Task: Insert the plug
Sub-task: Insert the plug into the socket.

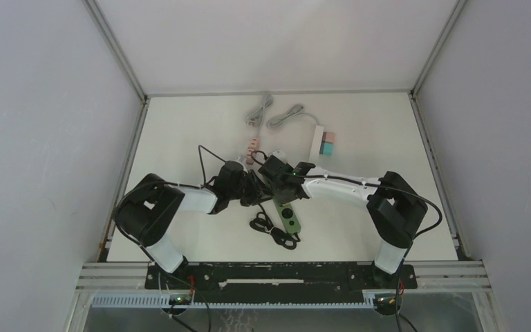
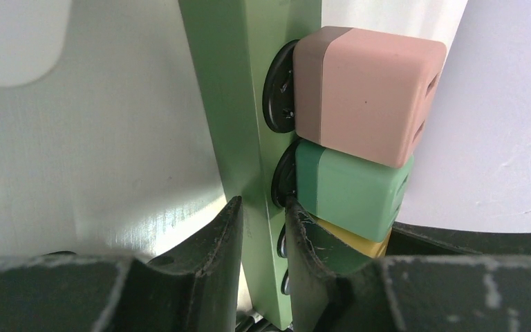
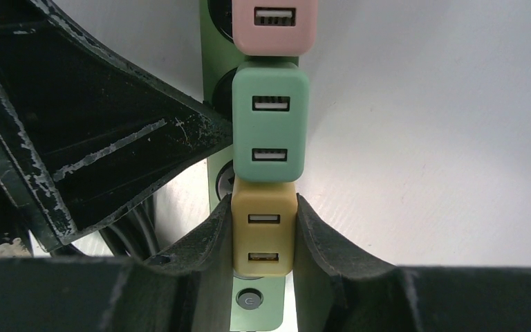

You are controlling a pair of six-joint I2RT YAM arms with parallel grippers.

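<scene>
A green power strip (image 1: 289, 214) lies mid-table, its black cord coiled in front. My left gripper (image 2: 263, 207) is shut on the strip's narrow body (image 2: 238, 104), one finger on each side, level with the sockets. A pink plug (image 2: 366, 97) and a green plug (image 2: 352, 194) sit in the strip's upper sockets. Directly below them is a yellow plug (image 3: 263, 228) with two USB ports, seated against the strip's face (image 3: 259, 311). My right gripper (image 3: 263, 207) is shut on the yellow plug's two sides. In the top view both grippers (image 1: 256, 188) (image 1: 281, 185) meet over the strip.
The strip's round power button (image 3: 249, 301) shows just below the yellow plug. A white power strip (image 1: 318, 140) with pink and teal plugs lies at the back right. Grey cables (image 1: 276, 114) lie at the back, and the black cord coil (image 1: 276, 232) is near the front. Enclosure walls stand on both sides.
</scene>
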